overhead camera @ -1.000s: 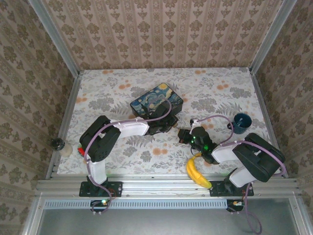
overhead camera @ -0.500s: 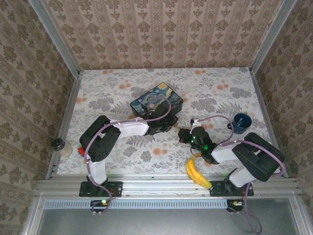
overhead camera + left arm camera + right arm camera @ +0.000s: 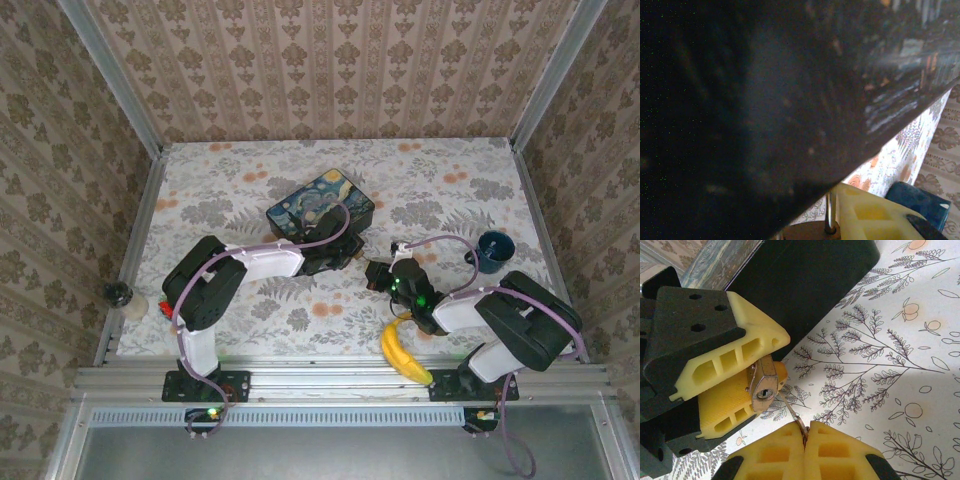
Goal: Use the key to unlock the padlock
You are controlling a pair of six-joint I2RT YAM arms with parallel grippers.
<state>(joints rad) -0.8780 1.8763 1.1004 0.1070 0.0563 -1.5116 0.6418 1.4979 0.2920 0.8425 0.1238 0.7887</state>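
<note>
Now, on the floral tablecloth (image 3: pixel 440 180), hemmed by damask wallpaper (image 3: pixel 330 70), the left gripper (image 3: pixel 769 369) clamps the padlock (image 3: pixel 762 385) beside the painted box (image 3: pixel 320 205); the right gripper (image 3: pixel 804 440) pinches the key (image 3: pixel 792 412) tight, right by it.

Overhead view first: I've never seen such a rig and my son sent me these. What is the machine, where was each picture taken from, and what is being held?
Two robot arms are bolted at the table's near edge, and the overhead camera looks down on them. The other two pictures come from a camera on each wrist. On the table sit a painted box, a banana and a blue cup. In the right wrist view, the left pincer clamps a small brass padlock between yellow fingers. The right pincer, shut, pinches a thin metal piece, apparently the key, pointing toward it.
</note>
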